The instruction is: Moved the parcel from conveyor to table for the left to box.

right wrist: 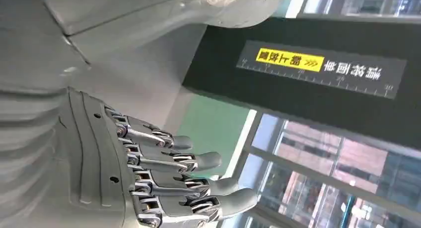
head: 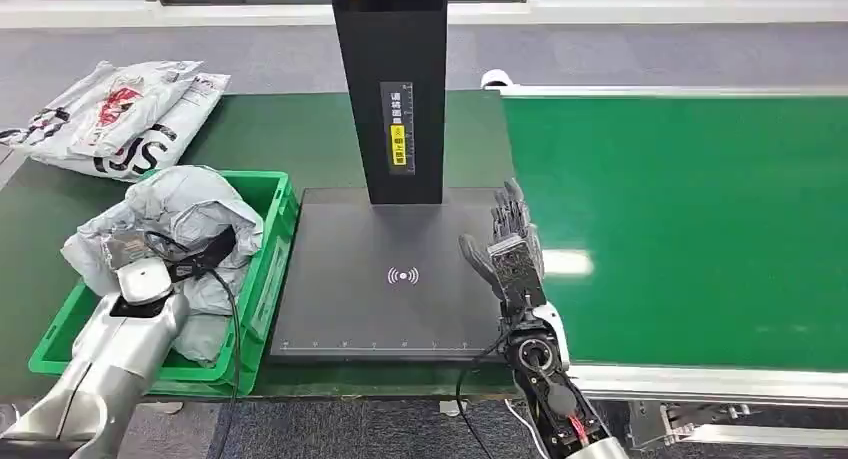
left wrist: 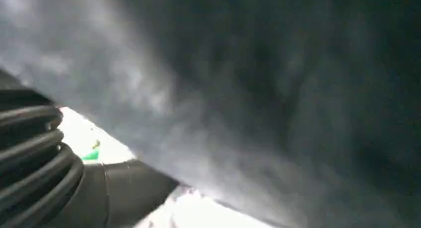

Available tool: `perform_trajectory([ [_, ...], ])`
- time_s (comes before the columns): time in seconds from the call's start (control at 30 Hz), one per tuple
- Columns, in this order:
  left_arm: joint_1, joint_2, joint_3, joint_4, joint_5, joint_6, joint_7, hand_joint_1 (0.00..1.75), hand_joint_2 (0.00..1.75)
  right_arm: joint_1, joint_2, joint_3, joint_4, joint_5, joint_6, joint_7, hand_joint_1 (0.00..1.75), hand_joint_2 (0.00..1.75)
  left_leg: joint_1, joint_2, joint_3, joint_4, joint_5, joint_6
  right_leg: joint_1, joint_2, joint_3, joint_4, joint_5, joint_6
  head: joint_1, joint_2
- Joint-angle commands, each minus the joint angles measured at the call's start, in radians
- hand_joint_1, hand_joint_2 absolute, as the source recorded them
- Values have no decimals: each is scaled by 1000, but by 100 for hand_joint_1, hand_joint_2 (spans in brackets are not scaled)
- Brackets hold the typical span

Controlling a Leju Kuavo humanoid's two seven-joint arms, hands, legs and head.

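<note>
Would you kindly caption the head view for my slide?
Left hand presses a grey parcel into the green crate; right hand open above the scanner plate.

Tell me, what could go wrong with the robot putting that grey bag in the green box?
The grey parcel bulges above the green crate rim, so it might slump over the edge once the left hand lets go. A black cable runs across the parcel near that hand and could snag. The right hand stands open above the scanner pad, where a stray swing could knock the black post.

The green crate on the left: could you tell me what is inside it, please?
A crumpled grey parcel lies in the green crate, with the left hand on it. Part of the crate's inside is bare, and another grey parcel shows beneath the top one.
</note>
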Motion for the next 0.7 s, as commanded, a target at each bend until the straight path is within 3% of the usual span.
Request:
perform_trajectory([
  [0.03, -7, -263, 267, -308, 814, 508, -743, 0, 175, 41, -29, -51, -77, -9, -36, -17, 0, 175, 1, -18, -8, 2, 4, 3, 2, -19, 0, -1, -1, 2, 0, 0],
  [0.1, 38, -252, 224, -358, 824, 507, -692, 0, 175, 16, -30, -39, -54, -11, -41, -9, 0, 175, 0, -10, -8, 1, 3, 3, 0, -12, -2, -1, 0, 2, 0, 0],
  [0.27, 49, -236, 222, -326, 868, 536, -721, 0, 175, 4, -32, -28, -37, -14, -43, -8, 0, 175, -3, -2, -5, -1, 2, 2, 0, -4, -1, -2, 2, 1, 0, 0],
  [0.7, 89, -268, 251, -362, 876, 539, -784, 0, 175, -2, -43, -13, -32, -17, -47, -5, 0, 175, -2, -3, -5, -1, 2, 3, 0, -6, -2, -3, 2, 2, 0, 0],
])
